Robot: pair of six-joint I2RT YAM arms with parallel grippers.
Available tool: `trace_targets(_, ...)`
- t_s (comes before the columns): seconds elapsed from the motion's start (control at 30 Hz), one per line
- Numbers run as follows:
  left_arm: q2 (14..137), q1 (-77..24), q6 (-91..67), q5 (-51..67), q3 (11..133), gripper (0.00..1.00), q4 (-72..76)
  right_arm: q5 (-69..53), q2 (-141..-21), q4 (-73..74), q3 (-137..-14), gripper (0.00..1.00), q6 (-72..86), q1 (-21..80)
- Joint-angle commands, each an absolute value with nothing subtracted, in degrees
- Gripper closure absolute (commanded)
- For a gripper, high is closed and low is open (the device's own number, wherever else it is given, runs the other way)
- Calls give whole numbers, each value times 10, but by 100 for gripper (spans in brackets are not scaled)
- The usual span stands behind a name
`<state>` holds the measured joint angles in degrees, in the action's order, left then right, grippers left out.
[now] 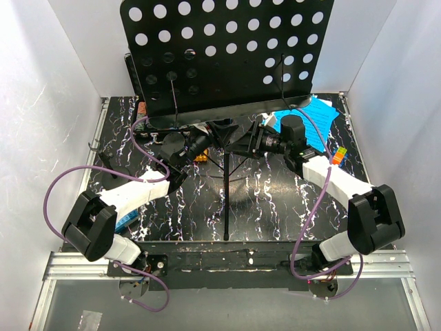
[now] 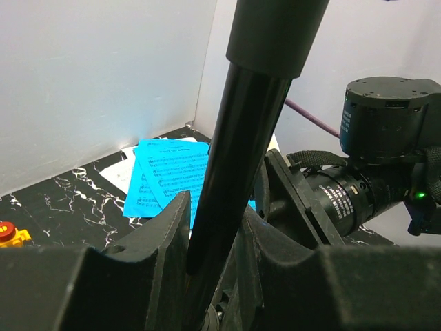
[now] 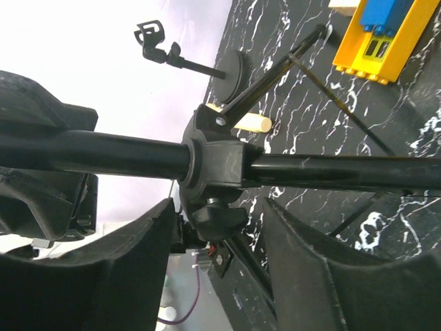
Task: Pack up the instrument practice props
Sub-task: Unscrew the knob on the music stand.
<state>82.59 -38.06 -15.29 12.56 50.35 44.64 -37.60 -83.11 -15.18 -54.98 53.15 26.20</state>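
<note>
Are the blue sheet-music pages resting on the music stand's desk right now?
No, the blue sheet-music pages lie flat on the table near its far right corner, off the music stand's desk.

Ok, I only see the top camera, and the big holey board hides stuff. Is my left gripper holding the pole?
Observer: Yes. The left gripper is shut on the pole of the music stand.
Child: And the right one?
Observer: The right gripper is open, its fingers either side of the stand's knob, gaps showing.
Child: Where's the microphone?
Observer: The cream microphone lies on the table beyond that knob, near the round base of the mic stand.
</note>
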Motion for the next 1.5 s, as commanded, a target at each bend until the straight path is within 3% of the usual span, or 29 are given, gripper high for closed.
trace_targets(0.0,825,-411,-225,204,470,100,323,-360,-821,-177,-564,36,527,247)
trace_targets(0.1,821,-411,-224,203,468,100,320,-365,-821,-173,-565,43,525,238)
trace_targets(0.43,824,-414,-228,199,468,100,323,-410,-845,-180,-580,99,524,233)
trace_targets(0.63,833,-414,-231,198,467,100,327,-386,-827,-140,-584,99,446,248)
trace_targets(0.77,839,-414,-236,199,472,100,324,-278,-765,-114,-552,99,254,298)
trace_targets(1.07,853,-413,-244,206,482,100,297,-138,-708,-143,-501,99,67,344)
trace_targets(1.47,846,-414,-257,217,479,100,294,139,-693,-139,-484,99,-219,493)
